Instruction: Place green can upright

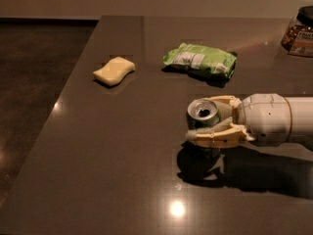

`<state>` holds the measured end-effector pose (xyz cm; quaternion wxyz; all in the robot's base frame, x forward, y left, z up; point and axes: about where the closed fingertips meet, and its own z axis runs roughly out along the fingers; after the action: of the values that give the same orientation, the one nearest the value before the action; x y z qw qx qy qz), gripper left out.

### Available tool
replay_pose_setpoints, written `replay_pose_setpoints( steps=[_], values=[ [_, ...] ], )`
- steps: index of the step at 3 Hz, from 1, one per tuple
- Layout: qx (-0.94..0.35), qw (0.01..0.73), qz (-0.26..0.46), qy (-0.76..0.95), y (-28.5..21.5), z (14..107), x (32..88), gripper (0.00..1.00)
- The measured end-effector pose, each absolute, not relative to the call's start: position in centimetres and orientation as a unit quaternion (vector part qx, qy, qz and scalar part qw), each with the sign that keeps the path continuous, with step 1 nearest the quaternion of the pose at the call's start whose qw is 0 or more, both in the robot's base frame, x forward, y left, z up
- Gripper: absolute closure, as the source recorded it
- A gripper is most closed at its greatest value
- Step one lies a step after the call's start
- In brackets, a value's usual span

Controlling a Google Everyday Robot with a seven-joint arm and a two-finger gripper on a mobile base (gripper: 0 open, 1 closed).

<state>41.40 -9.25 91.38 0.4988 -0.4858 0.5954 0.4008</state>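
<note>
The green can (203,114) is held above the dark table (122,146), its silver top with the pull-tab opening facing up and toward the camera. My gripper (208,119) comes in from the right and is shut on the can, one cream finger (215,136) in front of it and one behind. The can's body is mostly hidden by the fingers. Its shadow lies on the table just below.
A flat light-green snack bag (200,60) lies behind the gripper. A yellow sponge (113,71) lies to the left. A dark jar (299,33) stands at the far right corner. The table's left edge runs diagonally beside dark floor.
</note>
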Motion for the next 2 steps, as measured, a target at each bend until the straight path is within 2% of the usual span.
replay_pose_setpoints(
  steps=[1,2],
  values=[
    [-0.464,0.525,0.403,0.588,-9.47,91.04,41.48,0.84],
    [-0.444,0.548,0.405,0.582,-9.64,90.76,41.65,0.59]
  ],
)
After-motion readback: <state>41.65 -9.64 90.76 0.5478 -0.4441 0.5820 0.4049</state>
